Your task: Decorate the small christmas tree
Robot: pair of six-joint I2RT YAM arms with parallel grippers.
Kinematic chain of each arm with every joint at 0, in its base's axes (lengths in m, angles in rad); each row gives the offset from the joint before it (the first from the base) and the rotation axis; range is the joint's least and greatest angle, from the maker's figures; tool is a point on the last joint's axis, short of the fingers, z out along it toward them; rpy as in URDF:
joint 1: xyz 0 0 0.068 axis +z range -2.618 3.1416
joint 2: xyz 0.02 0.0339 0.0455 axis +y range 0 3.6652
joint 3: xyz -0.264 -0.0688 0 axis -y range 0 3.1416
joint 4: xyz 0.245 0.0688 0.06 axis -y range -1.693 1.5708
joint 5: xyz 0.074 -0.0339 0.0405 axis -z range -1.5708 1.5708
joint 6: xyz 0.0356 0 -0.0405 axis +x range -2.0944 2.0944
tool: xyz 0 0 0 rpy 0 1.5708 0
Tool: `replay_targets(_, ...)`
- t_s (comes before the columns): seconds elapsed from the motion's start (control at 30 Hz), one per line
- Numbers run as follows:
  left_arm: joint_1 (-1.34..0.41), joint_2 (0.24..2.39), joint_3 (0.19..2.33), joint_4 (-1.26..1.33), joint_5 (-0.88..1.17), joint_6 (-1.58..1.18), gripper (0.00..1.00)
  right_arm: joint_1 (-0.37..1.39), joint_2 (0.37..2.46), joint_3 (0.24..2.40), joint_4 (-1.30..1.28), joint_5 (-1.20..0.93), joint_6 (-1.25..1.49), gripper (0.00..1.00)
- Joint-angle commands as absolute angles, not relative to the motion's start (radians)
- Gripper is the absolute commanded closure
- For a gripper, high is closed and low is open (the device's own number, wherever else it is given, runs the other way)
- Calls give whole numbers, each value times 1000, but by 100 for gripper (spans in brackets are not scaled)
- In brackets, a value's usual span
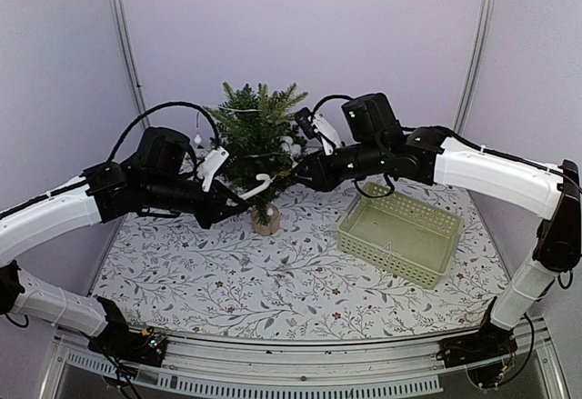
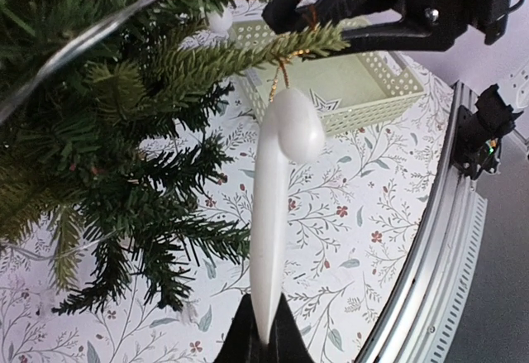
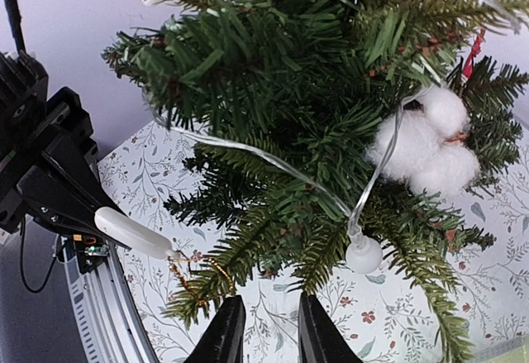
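The small christmas tree (image 1: 257, 131) stands at the back centre of the table on a round tan base (image 1: 266, 224). My left gripper (image 2: 263, 340) is shut on the straight end of a white candy-cane ornament (image 2: 271, 206), which reaches up to a low branch. The ornament's gold loop (image 3: 197, 269) hangs over that branch tip (image 2: 248, 55). My right gripper (image 3: 269, 331) is open just below the same branch, with nothing between its fingers. Its left finger (image 3: 225, 334) sits next to the gold loop.
A light-green plastic basket (image 1: 400, 231) sits right of the tree. The tree carries a white cotton boll ornament (image 3: 430, 144) and a clear light string with a round bulb (image 3: 364, 255). Both arms meet close together at the tree's front.
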State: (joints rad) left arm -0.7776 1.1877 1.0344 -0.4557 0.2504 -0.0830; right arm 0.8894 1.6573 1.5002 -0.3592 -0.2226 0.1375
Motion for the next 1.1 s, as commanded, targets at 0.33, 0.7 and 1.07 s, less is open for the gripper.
replay_targets(0.33,-795,1139,1003,-432,269,-51,56,885,1573,1480,-371,-181,138,42)
replay_targets(0.7,-770,971,891,-345,305,-130,31,833,1445,1376,-434,-166,222,33)
replay_targets(1.07,-716,941,810,-228,260,-298,30,476,1356,1184,-704,-233,298,37)
